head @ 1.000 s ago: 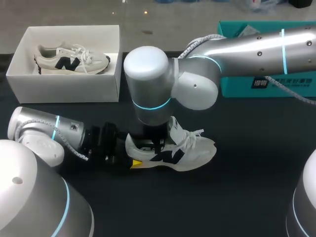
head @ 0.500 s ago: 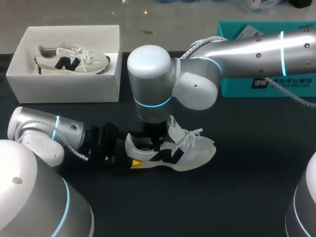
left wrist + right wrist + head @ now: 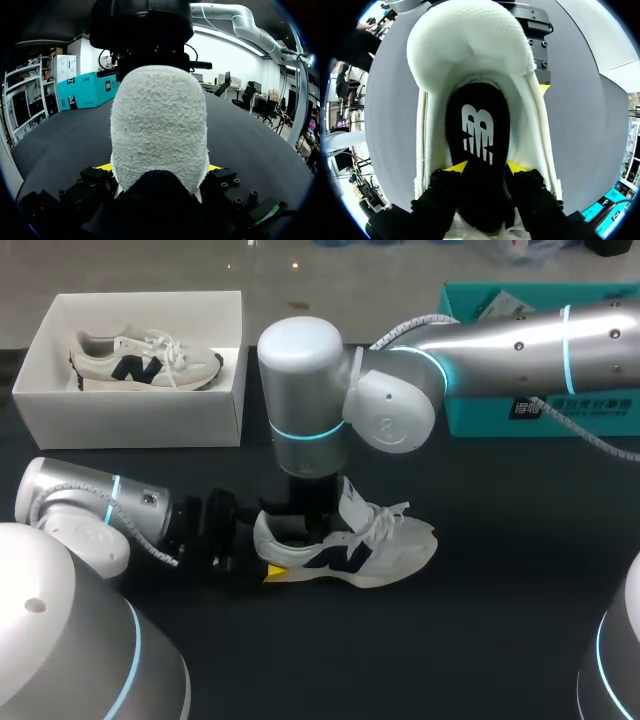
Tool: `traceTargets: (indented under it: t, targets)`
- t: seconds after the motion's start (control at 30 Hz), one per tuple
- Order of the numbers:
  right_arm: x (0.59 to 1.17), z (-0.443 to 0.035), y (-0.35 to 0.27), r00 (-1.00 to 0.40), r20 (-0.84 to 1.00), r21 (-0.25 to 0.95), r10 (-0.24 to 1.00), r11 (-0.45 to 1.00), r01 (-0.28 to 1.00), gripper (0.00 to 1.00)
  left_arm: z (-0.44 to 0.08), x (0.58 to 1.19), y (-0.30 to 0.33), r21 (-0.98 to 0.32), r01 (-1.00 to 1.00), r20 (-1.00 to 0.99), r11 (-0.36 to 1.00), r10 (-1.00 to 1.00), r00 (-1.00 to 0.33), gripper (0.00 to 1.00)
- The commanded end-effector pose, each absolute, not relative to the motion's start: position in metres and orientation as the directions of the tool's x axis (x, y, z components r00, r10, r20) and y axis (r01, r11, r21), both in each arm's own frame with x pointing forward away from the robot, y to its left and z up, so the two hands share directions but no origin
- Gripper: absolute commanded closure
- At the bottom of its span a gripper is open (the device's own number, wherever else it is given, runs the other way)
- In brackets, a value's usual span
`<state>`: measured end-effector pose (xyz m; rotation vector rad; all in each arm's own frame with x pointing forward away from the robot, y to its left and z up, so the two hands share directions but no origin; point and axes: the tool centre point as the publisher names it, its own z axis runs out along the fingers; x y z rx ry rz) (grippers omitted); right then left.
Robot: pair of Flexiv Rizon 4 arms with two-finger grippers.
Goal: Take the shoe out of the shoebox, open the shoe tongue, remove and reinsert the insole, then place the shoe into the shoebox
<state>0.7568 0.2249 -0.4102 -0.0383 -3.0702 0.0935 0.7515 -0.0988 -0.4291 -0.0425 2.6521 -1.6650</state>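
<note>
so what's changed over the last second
The right arm shifted its wrist slightly right and turned it above the shoe; the right gripper stays in its opening, closed on the insole. The left gripper still clamps the heel, and the shoe has not moved.

Markings, by item:
- Shoe (image 3: pixel 350 545) on the counter: one dark block-letter emblem on its side.
- Second shoe (image 3: pixel 145 358), in the shoebox (image 3: pixel 130 418): the same dark emblem on its side.
- Insole (image 3: pixel 477 130), black: a white logo at its heel end.
- Teal box (image 3: pixel 540 412): a dark label with white characters, too small for me to read.
</note>
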Motion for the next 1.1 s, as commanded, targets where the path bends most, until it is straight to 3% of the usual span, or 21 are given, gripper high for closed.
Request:
traceTargets:
  t: [0.03,0.27,0.37,0.47,0.7,1.1]
  targets:
    - [0.746,-0.468,0.228,-0.995,0.096,-0.075,0.025,0.997,0.018,0.52,-0.428,0.752,-0.1,-0.901,-0.018,0.006,0.434,-0.029,-1.0,1.0]
    - [0.741,-0.477,0.224,-0.99,0.131,-0.101,0.05,0.994,0.036,0.6,-0.428,0.752,-0.1,-0.901,-0.018,0.006,0.434,-0.029,-1.0,1.0]
    - [0.74,-0.479,0.223,-0.989,0.14,-0.108,0.052,0.993,0.037,0.74,-0.428,0.752,-0.1,-0.901,-0.018,0.006,0.434,-0.029,-1.0,1.0]
    - [0.74,-0.48,0.223,-0.988,0.145,-0.112,0.056,0.993,0.04,1.0,-0.428,0.752,-0.1,-0.901,-0.018,0.006,0.434,-0.029,-1.0,1.0]
    - [0.744,-0.469,0.215,-0.988,0.134,-0.121,0.075,0.991,0.059,1.0,-0.428,0.752,-0.1,-0.901,-0.018,0.006,0.434,-0.029,-1.0,1.0]
    - [0.752,-0.404,0.196,-0.995,0.053,-0.102,0.081,0.992,0.076,1.0,-0.428,0.752,-0.1,-0.901,-0.018,0.006,0.434,-0.029,-1.0,1.0]
